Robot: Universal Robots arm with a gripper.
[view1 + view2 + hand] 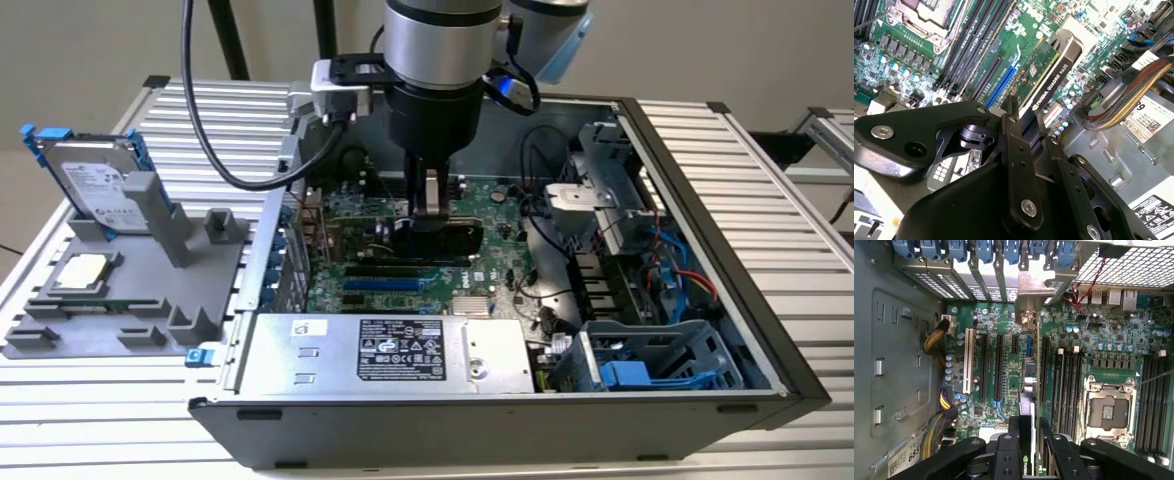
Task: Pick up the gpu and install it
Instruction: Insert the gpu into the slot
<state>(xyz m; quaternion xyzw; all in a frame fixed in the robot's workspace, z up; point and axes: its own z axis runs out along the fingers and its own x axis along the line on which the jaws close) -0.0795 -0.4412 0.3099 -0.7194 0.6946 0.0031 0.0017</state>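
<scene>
The gpu (pixel 443 240) stands on edge inside the open computer case (pixel 694 170), over the motherboard's expansion slots (pixel 998 365). In the second wrist view its green board and black printed edge (pixel 1056 80) run away from the fingers. In the first wrist view the gpu (pixel 1027 390) shows edge-on, its silver bracket (pixel 1030 292) up against the rear slot openings. My gripper (pixel 430 208) comes straight down from above and is shut on the card's top edge, one finger (pixel 1014 432) on each face. I cannot tell whether the card sits fully in a slot.
The power supply (pixel 387 350) fills the case's near side, with a drive cage (pixel 654 365) at the exterior view's right. A bundle of cables (pixel 1119 102) lies beside the card. The open CPU socket (pixel 1109 407) is close by. A grey fixture (pixel 120 290) outside holds a hard drive (pixel 100 185) and a CPU chip (pixel 80 272).
</scene>
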